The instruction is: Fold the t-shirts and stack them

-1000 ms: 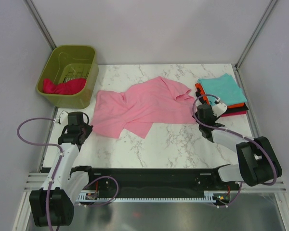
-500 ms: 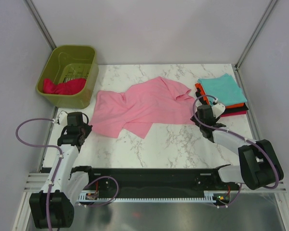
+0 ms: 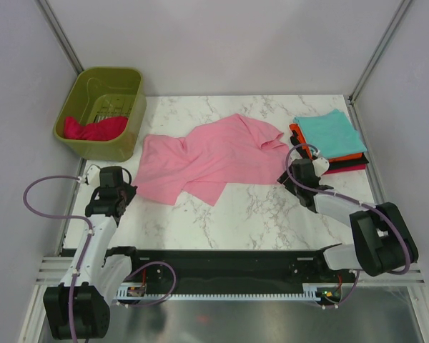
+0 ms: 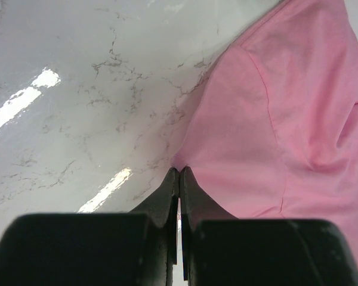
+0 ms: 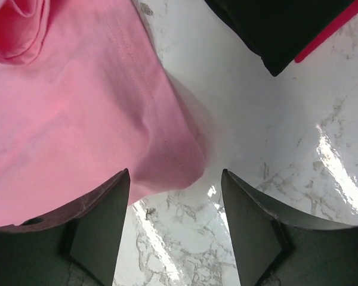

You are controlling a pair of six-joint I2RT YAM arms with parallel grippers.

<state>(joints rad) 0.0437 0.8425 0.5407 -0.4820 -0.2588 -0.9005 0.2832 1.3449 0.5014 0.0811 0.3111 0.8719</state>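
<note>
The light pink t-shirt [image 3: 214,157] lies spread and rumpled on the marble table. My left gripper [image 3: 127,189] is shut on its near left corner, with the fingertips pinching the hem in the left wrist view [image 4: 179,170]. My right gripper [image 3: 289,176] is open, and the shirt's near right corner [image 5: 167,161] lies between its fingers [image 5: 107,202]. The folded stack at the back right has teal [image 3: 330,131] on top, then orange [image 3: 298,137], black [image 5: 280,30] and magenta [image 5: 331,30]. The crimson red shirt [image 3: 93,129] lies in the basket.
The olive-green plastic basket [image 3: 131,121] stands at the table's back left corner. Grey walls and metal frame posts close in the table on three sides. The folded stack sits just beyond my right gripper.
My right gripper has shifted slightly left and back onto the pink shirt's near right corner. The left arm and the shirt have not visibly moved.
</note>
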